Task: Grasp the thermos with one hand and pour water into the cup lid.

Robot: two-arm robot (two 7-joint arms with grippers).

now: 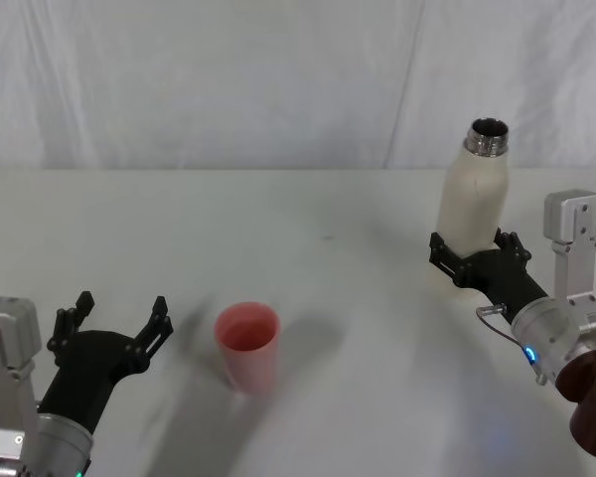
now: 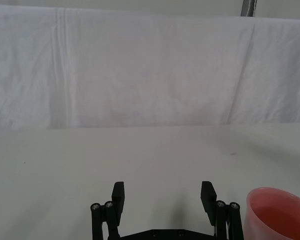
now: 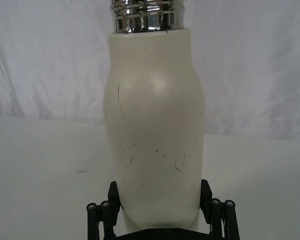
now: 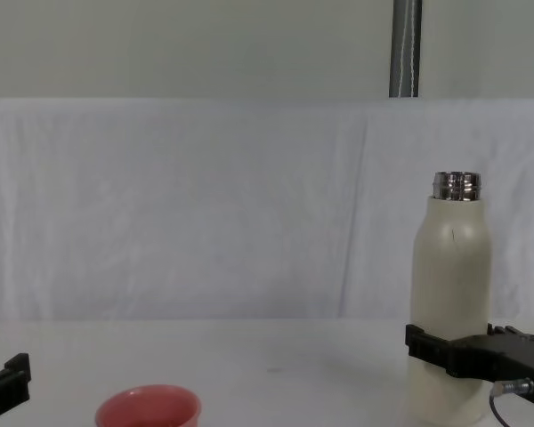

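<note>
The thermos [image 1: 474,204], cream-white with an uncapped shiny steel neck, stands upright at the right of the white table [image 1: 328,219]. My right gripper [image 1: 474,256] is shut on its lower body, one black finger on each side, as the right wrist view shows with the thermos [image 3: 155,140] between the fingers [image 3: 206,192]. In the chest view the thermos [image 4: 449,294] rises above the right gripper [image 4: 467,351]. The pink cup lid [image 1: 247,343] stands upright near the front middle. My left gripper [image 1: 119,320] hangs open just left of it, with nothing between its fingers [image 2: 118,195]; the cup lid [image 2: 277,215] sits beside it.
A white cloth backdrop [image 1: 278,79] closes off the far edge of the table. A grey pole [image 4: 405,49] rises behind it. Bare tabletop lies between the cup lid and the thermos.
</note>
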